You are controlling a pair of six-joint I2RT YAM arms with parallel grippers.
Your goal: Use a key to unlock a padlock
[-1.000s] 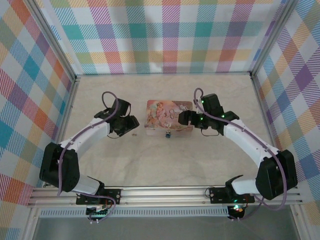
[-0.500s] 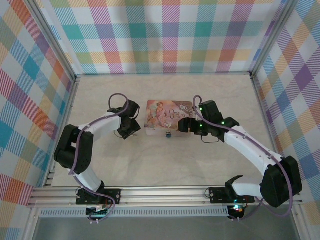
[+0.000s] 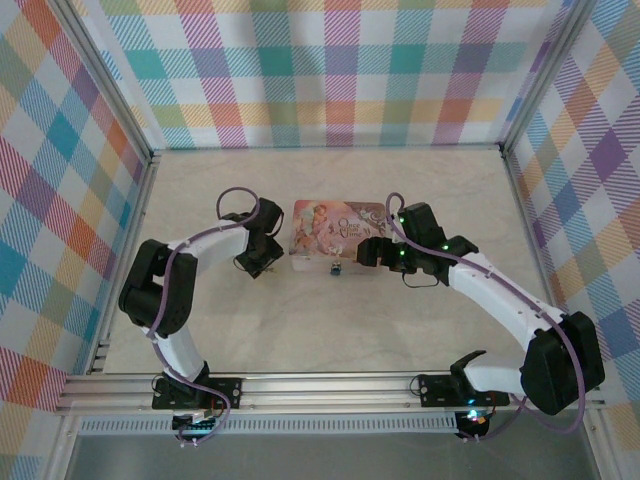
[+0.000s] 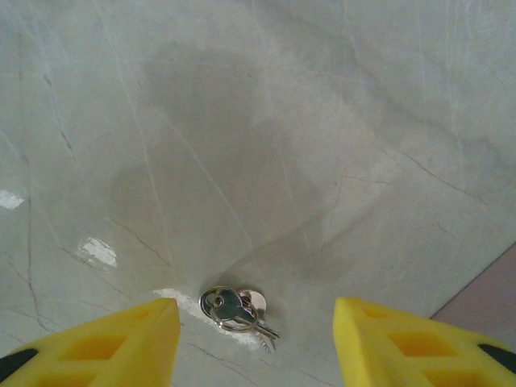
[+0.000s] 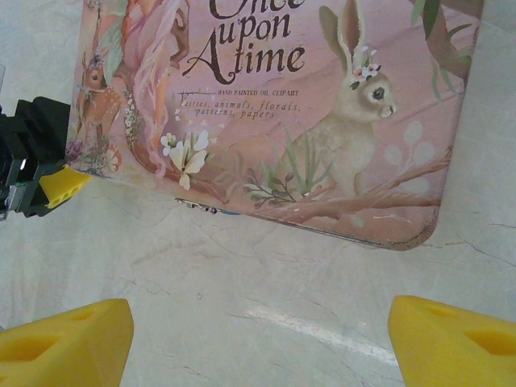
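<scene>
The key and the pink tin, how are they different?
The key is tiny; the pink tin is much bigger. The key is plain silvery metal; the pink tin is painted with a rabbit, a deer and the words Once upon A time. Both lie flat on the pale table.

tin, pink lid, right wrist view:
- title in large dark serif letters, upper middle of lid, left of painted rabbit
- top line cut by frame edge, reads "once"
- second line "upon", third line "a time", with big looping "a"
- under title, row of tiny capitals: "hand painted oil clipart"
- below that, thin slanted script: "fairies, animals, florals, patterns, papers"

top view, same tin: title shows as dark lettering on right half of lid, too small to read.
</scene>
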